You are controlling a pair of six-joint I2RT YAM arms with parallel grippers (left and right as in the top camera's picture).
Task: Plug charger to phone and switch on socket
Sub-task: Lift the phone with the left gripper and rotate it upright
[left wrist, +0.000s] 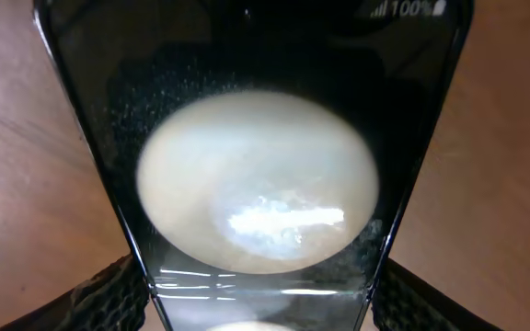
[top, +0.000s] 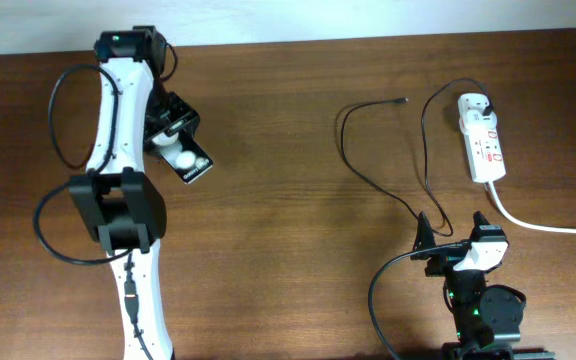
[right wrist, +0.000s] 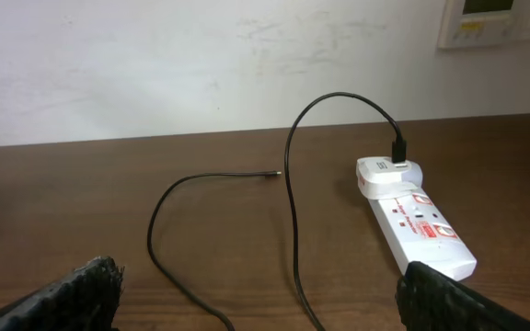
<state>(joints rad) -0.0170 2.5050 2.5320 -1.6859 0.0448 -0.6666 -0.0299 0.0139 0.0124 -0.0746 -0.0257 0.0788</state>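
left gripper (top: 171, 140) clamped on phone (top: 190, 160) edges, near far-left corner | right gripper (top: 452, 226) spread wide, empty, by near edge | charger (right wrist: 290, 193) tip loose toward far edge, ahead of right gripper (the nearer arm), well apart from phone | socket (top: 483, 145) near far-right corner

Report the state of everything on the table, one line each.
Phone, screen lit, gripped at its sides by left claw.
Left claw, shut on the phone.
Charger, plugged into adapter on power strip; free tip lying on table, unconnected.
Power strip, switch position unreadable.
Right claw, open, empty.
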